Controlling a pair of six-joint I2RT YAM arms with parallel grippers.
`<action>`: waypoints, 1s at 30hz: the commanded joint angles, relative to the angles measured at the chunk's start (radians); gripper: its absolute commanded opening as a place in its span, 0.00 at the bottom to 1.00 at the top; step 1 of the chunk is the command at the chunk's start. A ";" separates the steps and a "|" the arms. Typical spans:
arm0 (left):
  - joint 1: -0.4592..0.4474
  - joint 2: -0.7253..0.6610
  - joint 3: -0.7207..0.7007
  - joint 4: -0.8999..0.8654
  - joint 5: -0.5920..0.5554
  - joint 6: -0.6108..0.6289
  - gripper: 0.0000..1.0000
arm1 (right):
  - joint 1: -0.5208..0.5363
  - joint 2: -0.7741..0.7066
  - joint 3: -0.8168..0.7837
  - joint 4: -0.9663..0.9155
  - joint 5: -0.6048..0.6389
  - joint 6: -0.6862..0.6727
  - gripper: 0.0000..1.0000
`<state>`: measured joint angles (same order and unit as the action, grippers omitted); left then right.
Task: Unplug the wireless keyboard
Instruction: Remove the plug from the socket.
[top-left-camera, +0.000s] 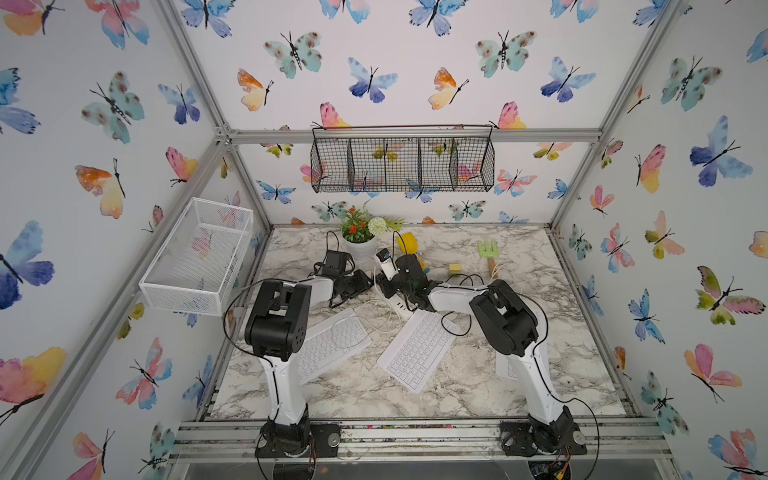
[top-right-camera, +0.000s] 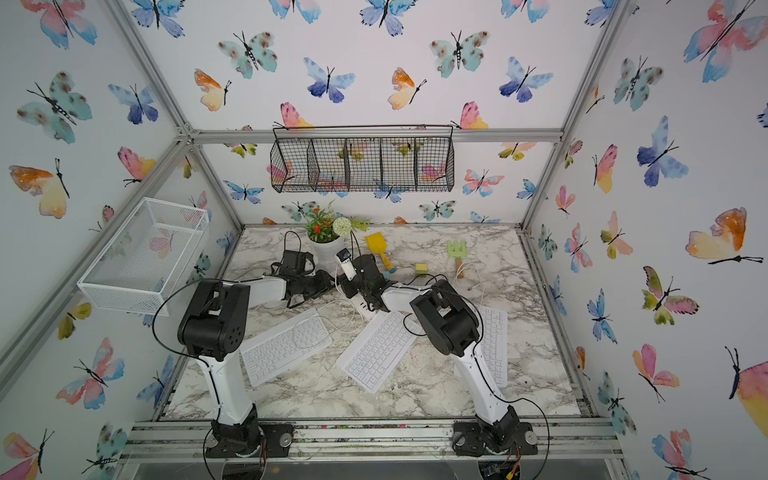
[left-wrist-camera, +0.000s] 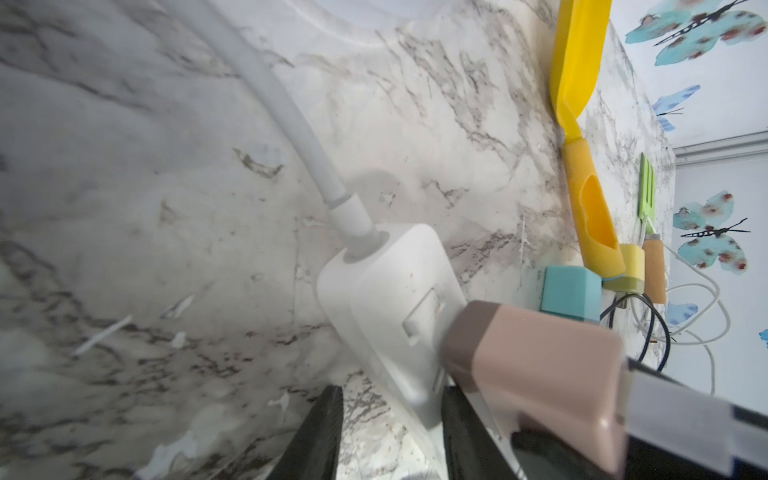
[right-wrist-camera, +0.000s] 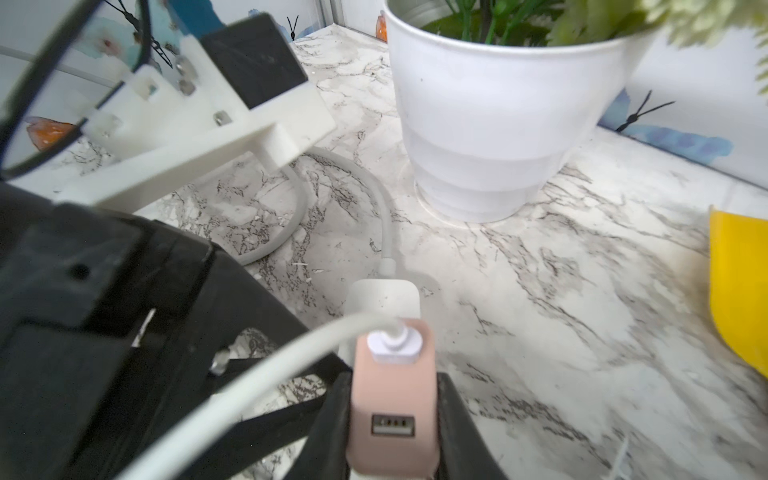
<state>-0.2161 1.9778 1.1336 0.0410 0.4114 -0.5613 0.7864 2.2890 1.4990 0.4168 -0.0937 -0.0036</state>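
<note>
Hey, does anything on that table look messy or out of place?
Yes. The left keyboard and middle keyboard lie askew at different angles, a white cable loops across the left one, and pale flecks litter the table.

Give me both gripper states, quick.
Left gripper: open, jaws straddling the white power strip, a gap at one finger.
Right gripper: shut on the pink USB charger.

No lettering, brand or number can be read: key legends on the white keyboards are too small, and the pink charger shows no legible mark.
</note>
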 joint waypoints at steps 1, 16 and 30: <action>-0.005 0.076 -0.042 -0.098 -0.082 0.033 0.40 | 0.066 -0.054 -0.036 0.067 -0.010 -0.134 0.21; -0.009 0.079 -0.064 -0.109 -0.095 0.063 0.39 | 0.006 0.009 0.186 -0.065 -0.267 0.025 0.19; -0.017 0.096 -0.048 -0.121 -0.106 0.067 0.38 | 0.042 -0.103 -0.035 0.198 -0.262 -0.166 0.16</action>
<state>-0.2184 1.9797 1.1213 0.0654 0.4236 -0.5198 0.7551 2.2887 1.4773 0.4736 -0.2100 -0.0921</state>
